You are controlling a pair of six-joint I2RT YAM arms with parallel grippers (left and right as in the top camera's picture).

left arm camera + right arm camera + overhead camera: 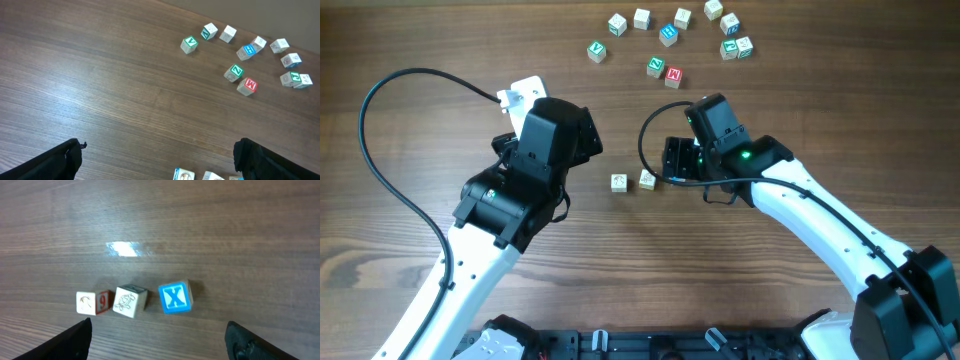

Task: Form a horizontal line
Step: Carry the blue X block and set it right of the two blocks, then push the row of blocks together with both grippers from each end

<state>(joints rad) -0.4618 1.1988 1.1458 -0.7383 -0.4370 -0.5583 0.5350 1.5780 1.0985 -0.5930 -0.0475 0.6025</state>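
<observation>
Three small wooden cubes lie in a left-to-right row in the right wrist view: a pale cube with a red 9 on its side (pixel 87 302), a pale cube with a line drawing (pixel 129 301), and a cube with a blue X on top (pixel 175 298). The first two nearly touch, and a small gap separates the X cube. Overhead, the two pale cubes (pixel 619 182) (pixel 647 180) show at mid-table, while the X cube is hidden under the right arm. My right gripper (pixel 160 342) (pixel 677 160) is open and empty, hovering over the row. My left gripper (pixel 160 167) (pixel 582 138) is open and empty, left of the row, whose tops show at its bottom edge (pixel 183 175).
Several loose cubes lie scattered at the back: a red-lettered cube (pixel 672 74) (pixel 247 85), green-lettered cubes (pixel 597 51) (pixel 233 72), and a blue-lettered one (pixel 668 34). A white mount is fixed to the left arm. Black cables loop from both arms.
</observation>
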